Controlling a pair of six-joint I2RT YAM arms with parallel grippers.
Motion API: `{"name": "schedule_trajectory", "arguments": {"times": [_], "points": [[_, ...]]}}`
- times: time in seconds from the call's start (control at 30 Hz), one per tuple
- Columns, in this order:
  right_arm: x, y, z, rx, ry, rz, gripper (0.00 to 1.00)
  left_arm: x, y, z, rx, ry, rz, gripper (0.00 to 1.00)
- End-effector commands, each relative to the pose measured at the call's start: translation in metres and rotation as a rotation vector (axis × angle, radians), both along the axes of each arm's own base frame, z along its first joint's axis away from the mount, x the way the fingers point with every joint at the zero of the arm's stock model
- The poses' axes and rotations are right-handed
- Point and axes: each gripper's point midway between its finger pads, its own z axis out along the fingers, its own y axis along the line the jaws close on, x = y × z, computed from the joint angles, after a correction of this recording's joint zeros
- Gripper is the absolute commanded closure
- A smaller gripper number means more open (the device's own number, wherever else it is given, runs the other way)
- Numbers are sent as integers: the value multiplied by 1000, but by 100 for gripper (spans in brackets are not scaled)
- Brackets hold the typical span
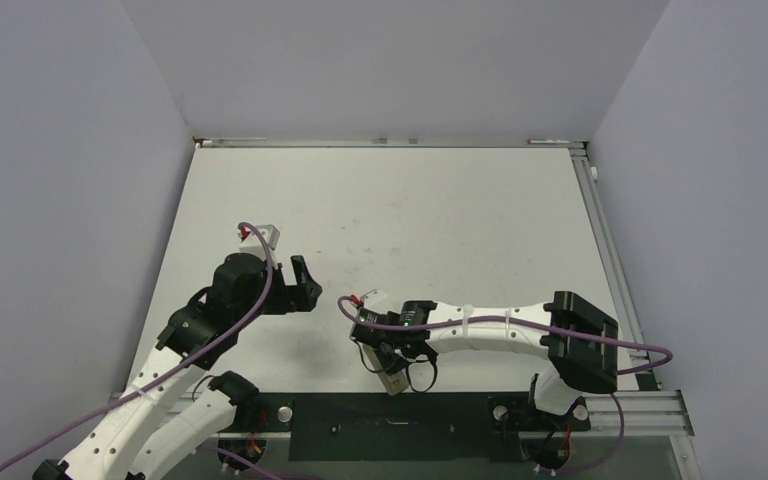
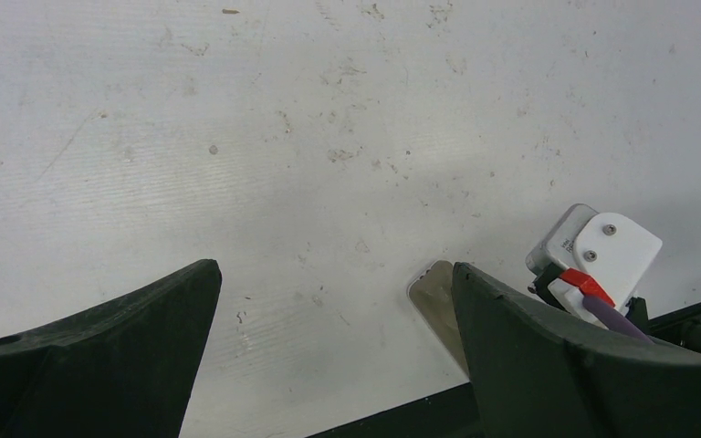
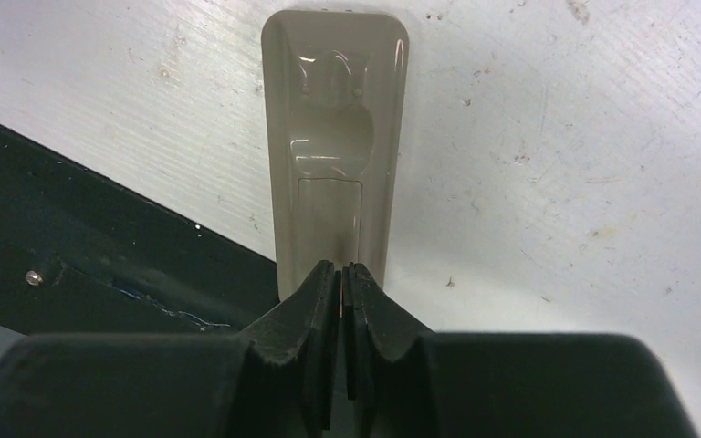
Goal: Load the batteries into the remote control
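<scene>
Right gripper [image 3: 342, 272] pinched shut, tips at the near end of remote control [image 3: 333, 155], lying back-up on table [image 3: 566, 182] beside its front edge; left gripper [image 2: 333, 274] spread wide

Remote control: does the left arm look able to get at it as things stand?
Likely only partly. The left gripper is open and close by, but the right gripper, shut, hangs over one end of the remote control, and its wrist crowds the approach.

Wide overhead; close wrist views share remote control [image 3: 333, 155].
</scene>
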Motion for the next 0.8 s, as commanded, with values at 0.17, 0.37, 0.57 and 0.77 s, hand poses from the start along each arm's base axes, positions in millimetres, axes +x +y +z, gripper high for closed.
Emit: {"name": "schedule_trajectory", "arguments": {"times": [0.17, 0.37, 0.57, 0.77], "points": [[-4, 7, 3, 50, -6, 2, 91, 6, -2, 9, -14, -37, -5, 4], [-11, 6, -6, 51, 16, 10, 92, 7, -1, 8, -12, -34, -3, 4], [-25, 5, -26, 53, 56, 11, 91, 8, -1, 8, -13, -32, -2, 4], [-39, -7, -46, -4, 105, 18, 92, 8, -1, 6, -13, -28, 1, 4]]}}
